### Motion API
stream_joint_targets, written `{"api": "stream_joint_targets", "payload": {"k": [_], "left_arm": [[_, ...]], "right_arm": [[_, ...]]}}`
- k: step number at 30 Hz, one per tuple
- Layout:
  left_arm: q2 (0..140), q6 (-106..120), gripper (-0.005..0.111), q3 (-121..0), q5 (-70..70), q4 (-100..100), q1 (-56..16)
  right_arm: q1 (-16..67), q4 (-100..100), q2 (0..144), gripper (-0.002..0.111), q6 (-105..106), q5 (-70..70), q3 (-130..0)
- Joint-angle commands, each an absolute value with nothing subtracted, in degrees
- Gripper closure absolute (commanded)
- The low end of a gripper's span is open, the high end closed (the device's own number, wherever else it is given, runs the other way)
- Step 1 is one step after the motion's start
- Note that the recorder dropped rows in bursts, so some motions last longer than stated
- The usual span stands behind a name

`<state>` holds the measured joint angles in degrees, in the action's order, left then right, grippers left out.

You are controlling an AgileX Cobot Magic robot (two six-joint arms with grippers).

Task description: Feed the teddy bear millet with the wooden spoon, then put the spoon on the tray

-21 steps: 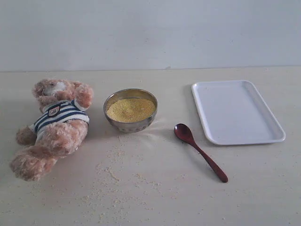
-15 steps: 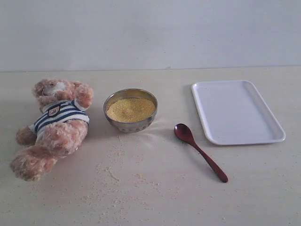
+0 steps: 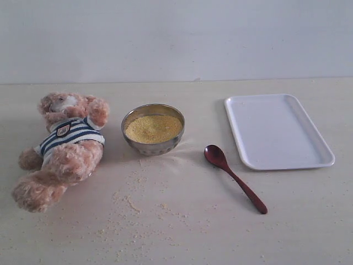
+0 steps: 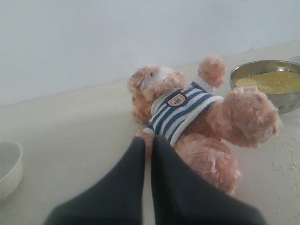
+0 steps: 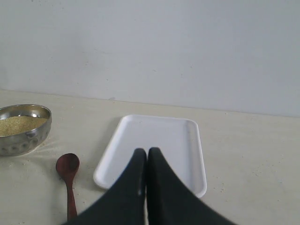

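On the pale table [image 3: 309,232], exterior view, left to right:

1. Teddy bear [image 3: 62,148]: on its back, muzzle up, striped shirt showing. Lies just beside the bowl, likely so that a loaded spoon has only a short way to travel to its face.
2. Metal bowl [image 3: 152,147]: upright, holding a level heap of millet [image 3: 153,128]. Loose grains [image 3: 132,203] are scattered on the table in front of it.
3. Wooden spoon [image 3: 237,181]: flat on the table between the metal bowl and the tray and touching neither. Its oval end points toward the bowl and its handle runs toward the near edge. It sits on the right arm's side, so that arm looks the natural one to take it. No millet shows in it.
4. Tray [image 3: 276,132]: white, nothing on it, just beside the spoon as the place to put it down.

Grippers (neither appears in the exterior view):

- Left gripper [image 4: 146,143]: fingers pressed together, holding nothing, near the bear's lower body; contact cannot be told. A white bowl [image 4: 8,166] shows at the edge of that view.
- Right gripper [image 5: 144,152]: fingers together, holding nothing, raised in front of the tray. The spoon lies off to one side, apart from the tips. Judged: feeding not begun; this gripper must part its fingers and shift toward the handle
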<state>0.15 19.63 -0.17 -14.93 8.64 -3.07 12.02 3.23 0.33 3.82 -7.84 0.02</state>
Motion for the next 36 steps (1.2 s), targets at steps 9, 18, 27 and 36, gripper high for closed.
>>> {"api": "stream_joint_targets", "payload": {"k": [9,18,27,36], "left_arm": [[0.0,11.1,0.102,0.0,-6.0,40.6,-3.3],[0.0,10.0,0.102,0.0,-8.5,58.2,-3.3],[24.0,13.0,0.102,-3.9,-5.3,54.3,-3.3],[60.0,20.9,0.102,-26.0,-10.8,44.9,-3.3]], "right_arm": [[12.0,3.1,0.0,0.108,3.8,-5.4,0.0],[12.0,3.1,0.0,0.108,3.8,-5.4,0.0],[12.0,3.1,0.0,0.108,3.8,-5.4,0.0],[12.0,3.1,0.0,0.108,3.8,-5.4,0.0]]}}
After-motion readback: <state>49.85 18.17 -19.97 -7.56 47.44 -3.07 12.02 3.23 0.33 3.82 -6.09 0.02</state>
